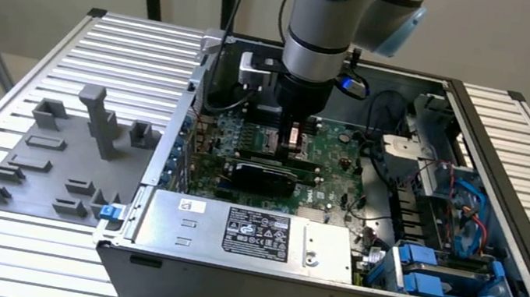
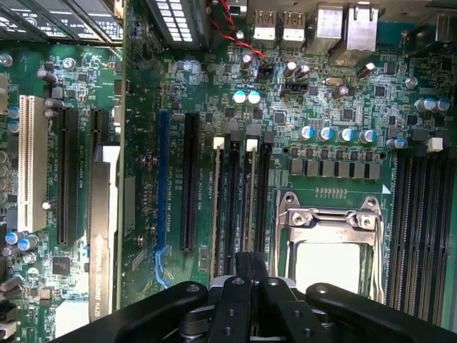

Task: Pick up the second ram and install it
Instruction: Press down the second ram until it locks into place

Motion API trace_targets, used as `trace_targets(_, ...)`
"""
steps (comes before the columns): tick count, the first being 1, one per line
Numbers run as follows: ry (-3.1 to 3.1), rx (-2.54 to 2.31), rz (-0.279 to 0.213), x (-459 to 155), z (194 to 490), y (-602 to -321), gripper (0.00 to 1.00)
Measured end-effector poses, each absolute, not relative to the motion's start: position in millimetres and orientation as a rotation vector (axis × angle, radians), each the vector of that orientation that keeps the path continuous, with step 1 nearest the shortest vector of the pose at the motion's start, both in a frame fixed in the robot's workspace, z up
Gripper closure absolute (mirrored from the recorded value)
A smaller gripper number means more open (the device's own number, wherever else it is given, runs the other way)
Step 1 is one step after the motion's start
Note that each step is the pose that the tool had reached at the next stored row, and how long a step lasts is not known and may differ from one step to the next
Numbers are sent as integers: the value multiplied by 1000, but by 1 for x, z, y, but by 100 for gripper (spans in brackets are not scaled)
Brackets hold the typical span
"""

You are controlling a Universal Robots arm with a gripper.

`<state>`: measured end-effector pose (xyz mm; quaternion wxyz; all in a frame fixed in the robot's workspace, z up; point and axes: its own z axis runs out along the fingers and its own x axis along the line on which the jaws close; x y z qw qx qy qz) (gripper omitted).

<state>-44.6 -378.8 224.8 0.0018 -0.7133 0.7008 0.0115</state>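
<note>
My gripper [image 1: 291,151] reaches down into the open computer case, just above the green motherboard [image 1: 331,166]. In the wrist view its black fingers [image 2: 235,268] are pressed together, so the gripper [image 2: 243,263] is shut. The second ram [image 2: 246,207] is a thin strip seen edge-on. It runs straight out from the fingertips along a memory slot with a white latch [image 2: 251,143] at its far end. A similar strip [image 2: 217,214] stands in the neighbouring slot. The CPU socket [image 2: 328,243] lies right beside these slots.
Long black expansion slots [image 2: 189,179] and more memory slots [image 2: 421,229] flank the work area. A power supply [image 1: 252,233] fills the case front, with cables and blue drive bays [image 1: 435,272] at the exterior view's right. A grey fixture [image 1: 64,158] sits on the slatted table.
</note>
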Motion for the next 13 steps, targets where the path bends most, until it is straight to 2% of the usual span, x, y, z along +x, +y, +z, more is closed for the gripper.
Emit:
trace_targets(7,2202,-2241,43,-44,253,-379,89)
trace_targets(13,2202,-2242,45,-44,255,-379,89)
